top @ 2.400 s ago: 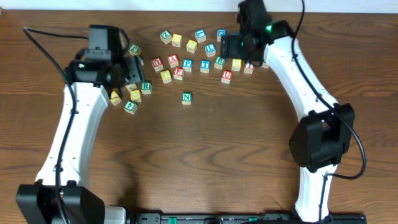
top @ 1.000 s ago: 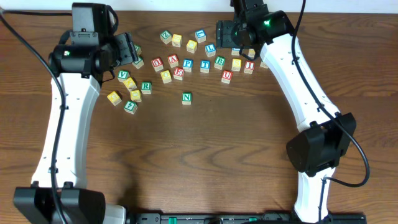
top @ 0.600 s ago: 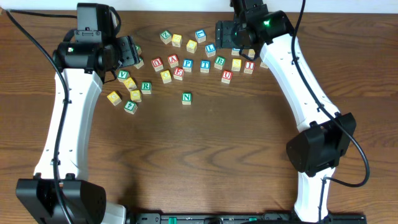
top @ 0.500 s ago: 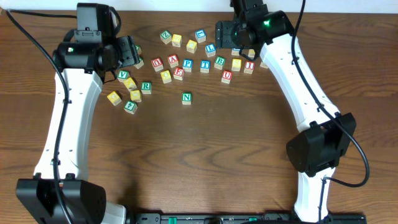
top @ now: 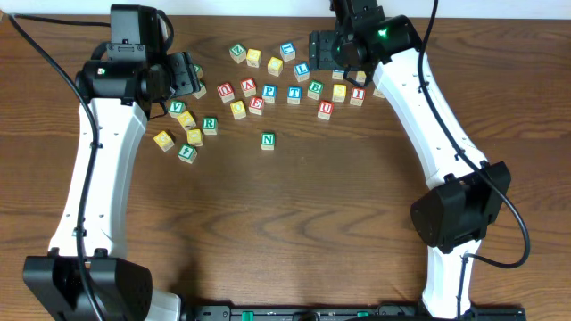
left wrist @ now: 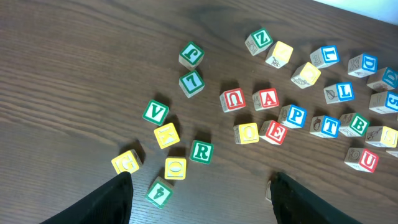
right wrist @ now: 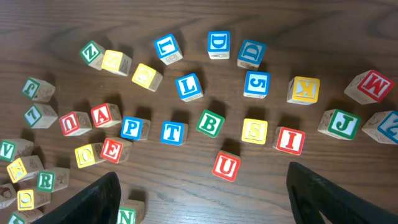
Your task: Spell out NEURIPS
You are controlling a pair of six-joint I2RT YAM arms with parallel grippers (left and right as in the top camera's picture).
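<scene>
On brown table (top: 357, 223), green N cube (top: 268, 140) sits apart.

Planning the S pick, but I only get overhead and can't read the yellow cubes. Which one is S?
Observer: The right wrist view reads it. The yellow S cube sits just left of the red I cube.
Operator: Anything hidden under the right arm?
Observer: Yes, a yellow K cube lies behind the I and a green J cube to its right.
Operator: Right fingers carrying anything?
Observer: No, the right fingers are spread wide with nothing between them.
</scene>
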